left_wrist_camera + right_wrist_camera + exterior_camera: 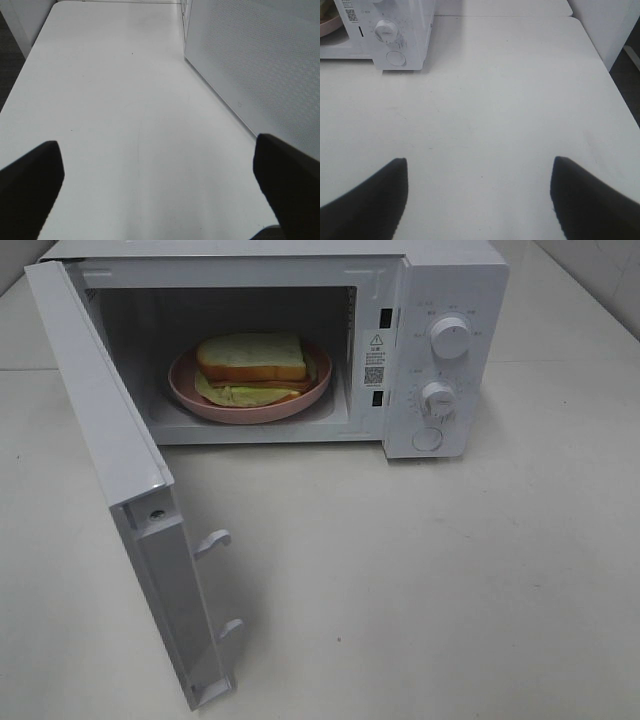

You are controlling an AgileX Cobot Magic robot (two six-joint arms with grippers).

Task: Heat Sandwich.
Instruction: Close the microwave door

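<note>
The sandwich (252, 360), pale yellow with green tints, lies on a round pink plate (185, 388) inside the white microwave (440, 280). The microwave door (110, 440) stands wide open toward the front left. Neither arm shows in the exterior high view. My left gripper (159, 172) is open and empty over bare table, beside the door's perforated outer face (260, 65). My right gripper (479, 177) is open and empty over the table, well in front of the microwave's control panel (395, 30). A sliver of the plate (329, 24) shows in the right wrist view.
The microwave has two knobs (450, 337) (437, 397) and a round button (427, 438) on its right panel. The white table (450, 580) stretches in front and to the right. The door has two latch hooks (212, 540) on its inner edge.
</note>
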